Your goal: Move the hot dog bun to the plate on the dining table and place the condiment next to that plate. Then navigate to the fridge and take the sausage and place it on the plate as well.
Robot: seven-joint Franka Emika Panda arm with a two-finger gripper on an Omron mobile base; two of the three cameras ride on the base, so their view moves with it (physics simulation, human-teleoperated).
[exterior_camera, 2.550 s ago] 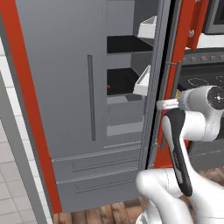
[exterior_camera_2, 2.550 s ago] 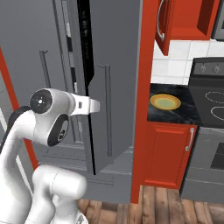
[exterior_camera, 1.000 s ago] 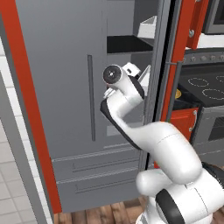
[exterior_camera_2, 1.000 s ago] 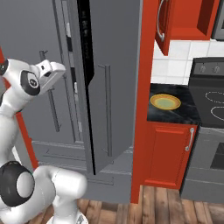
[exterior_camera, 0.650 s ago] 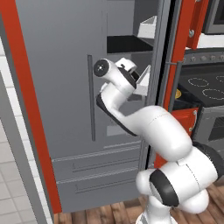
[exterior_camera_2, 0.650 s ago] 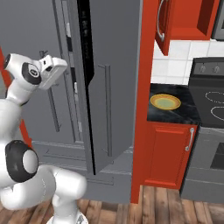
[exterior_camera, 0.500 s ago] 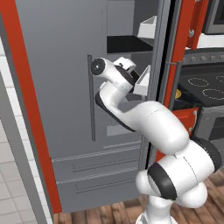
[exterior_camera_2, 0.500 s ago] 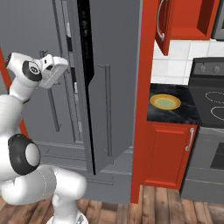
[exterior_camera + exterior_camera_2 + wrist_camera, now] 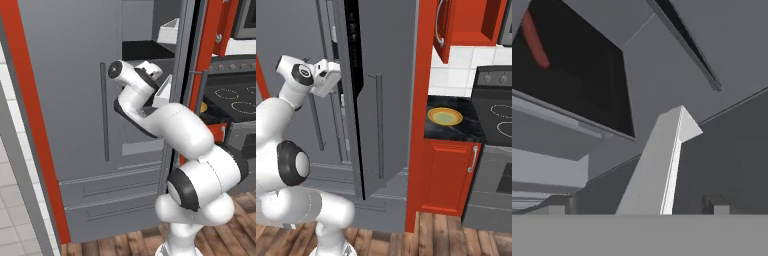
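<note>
The fridge (image 9: pixel 75 125) is tall and dark grey, with its right door (image 9: pixel 376 100) swung open. My arm reaches up to the open compartment, the hand (image 9: pixel 326 76) at the level of the upper shelves. In the hand view my gripper (image 9: pixel 636 209) is open with nothing between its fingertips (image 9: pixel 714 205). The sausage (image 9: pixel 534 40), a curved reddish shape, lies in the dark compartment at the upper left of that view, well beyond the fingers. A round yellow plate (image 9: pixel 445 116) with a greenish centre rests on a black counter right of the fridge. The hot dog bun, condiment and dining table are out of view.
A white door shelf (image 9: pixel 662 165) slants right in front of the gripper. Another white shelf bin (image 9: pixel 167 32) hangs higher up. The closed left door carries a long bar handle (image 9: pixel 104 112). A red cabinet panel (image 9: pixel 418 125), a stove (image 9: pixel 496 120) and drawers (image 9: pixel 115 200) surround the fridge.
The arm has swung from beside the fridge up to the open compartment. Over the last second the hand edged further toward the shelves. The jaws stayed open.
</note>
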